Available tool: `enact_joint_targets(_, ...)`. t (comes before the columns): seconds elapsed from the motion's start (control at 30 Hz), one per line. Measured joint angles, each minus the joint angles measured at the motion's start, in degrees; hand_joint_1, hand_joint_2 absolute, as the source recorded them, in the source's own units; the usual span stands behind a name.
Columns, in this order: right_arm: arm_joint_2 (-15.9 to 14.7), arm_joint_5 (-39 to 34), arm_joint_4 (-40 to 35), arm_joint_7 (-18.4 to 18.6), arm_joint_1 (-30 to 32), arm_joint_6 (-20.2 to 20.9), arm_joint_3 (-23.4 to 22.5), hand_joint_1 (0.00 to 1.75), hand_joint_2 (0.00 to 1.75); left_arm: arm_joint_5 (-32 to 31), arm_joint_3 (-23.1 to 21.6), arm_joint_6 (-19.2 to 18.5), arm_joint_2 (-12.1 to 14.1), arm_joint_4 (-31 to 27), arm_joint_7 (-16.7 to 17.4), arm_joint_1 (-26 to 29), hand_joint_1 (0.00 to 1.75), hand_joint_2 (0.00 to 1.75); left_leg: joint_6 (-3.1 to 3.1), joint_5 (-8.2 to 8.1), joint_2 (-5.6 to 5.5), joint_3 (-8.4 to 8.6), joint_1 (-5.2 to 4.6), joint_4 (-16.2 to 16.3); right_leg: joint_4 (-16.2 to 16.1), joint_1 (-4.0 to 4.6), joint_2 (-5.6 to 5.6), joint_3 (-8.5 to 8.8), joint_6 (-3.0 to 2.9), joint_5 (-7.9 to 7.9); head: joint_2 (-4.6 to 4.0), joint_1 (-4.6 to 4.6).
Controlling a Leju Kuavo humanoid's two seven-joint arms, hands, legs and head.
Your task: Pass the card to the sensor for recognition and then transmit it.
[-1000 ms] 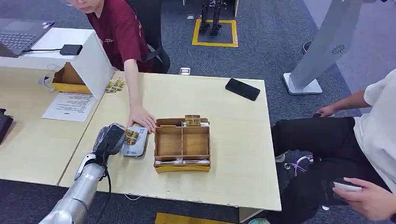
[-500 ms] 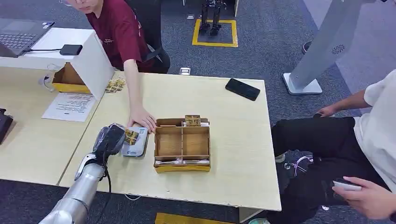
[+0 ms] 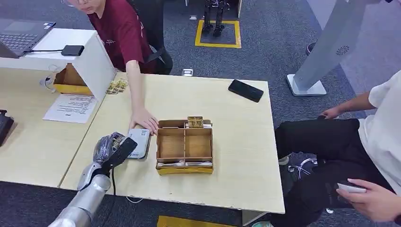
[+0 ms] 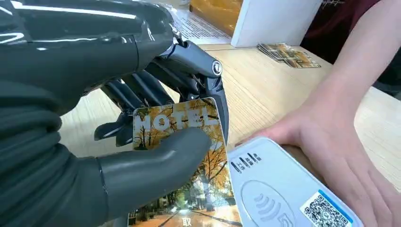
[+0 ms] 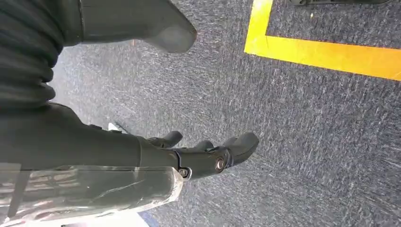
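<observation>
The light wooden desk (image 3: 236,142) is the biggest surface, with a broad bare stretch on its right half up to the right edge; its near edge runs beneath the robot's left arm. A second pale surface adjoins on the left, carrying a printed sheet (image 3: 71,108) and a white box-shaped stand (image 3: 90,61). A person in a dark red shirt (image 3: 120,30) leans in from the far side, one hand (image 3: 143,120) resting on the far end of the sensor. A second person sits off the right edge of the desk. The compartmented cardboard tray (image 3: 184,146) stands near the middle, just beside the sensor on its right. A black phone (image 3: 245,90) lies near the far right corner, well apart from everything else.

The left hand (image 3: 112,147) is at the near left corner of the sensor (image 3: 139,142), a flat white reader with a wave symbol and a QR sticker. The card (image 4: 182,156), an autumn print marked HOTEL, is pinched between the thick thumb on its face and the dark fingers (image 4: 142,90) behind it; its edge lies just beside the sensor's near end.

The right hand (image 5: 203,153) hangs over grey carpet near a yellow floor line (image 5: 326,52), fingers loosely curled, holding nothing.
</observation>
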Motion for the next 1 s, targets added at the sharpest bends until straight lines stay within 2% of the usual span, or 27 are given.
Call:
enact_joint_targets(0.5,0.0,0.63,0.0,-0.09,-0.01,0.0,-0.5,0.0,1.75,0.0,0.0,-0.24,-0.04,0.22,-0.11,-0.01,1.75,1.75,0.0,0.0,0.0,0.02,0.0,0.0,0.0,0.0,0.0,0.03,0.0,0.0,0.0,0.0)
enact_joint_targets(0.6,0.0,0.87,0.0,-0.09,-0.02,0.02,-0.76,0.0,1.75,1.45,0.07,-1.11,-0.09,0.33,-0.98,-0.06,1.75,1.75,0.0,0.0,0.0,0.03,0.0,0.0,0.0,0.0,0.0,0.03,0.0,0.0,0.0,0.0)
enact_joint_targets(0.73,0.0,1.51,0.0,-0.13,-0.07,0.07,-0.87,0.0,1.75,6.52,1.47,-4.7,-0.59,0.33,-3.65,-0.24,1.75,1.75,0.0,0.0,-0.01,0.03,0.0,0.0,0.0,0.0,-0.02,0.03,0.0,0.0,0.0,0.0)
enact_joint_targets(1.0,0.0,1.53,0.0,-0.15,-0.16,0.09,-1.01,0.0,1.75,8.13,2.62,-6.12,-1.05,0.33,-4.42,-0.39,1.75,1.75,0.0,0.0,-0.01,0.03,0.0,0.0,0.0,0.0,-0.02,0.04,0.0,0.0,0.0,0.0)
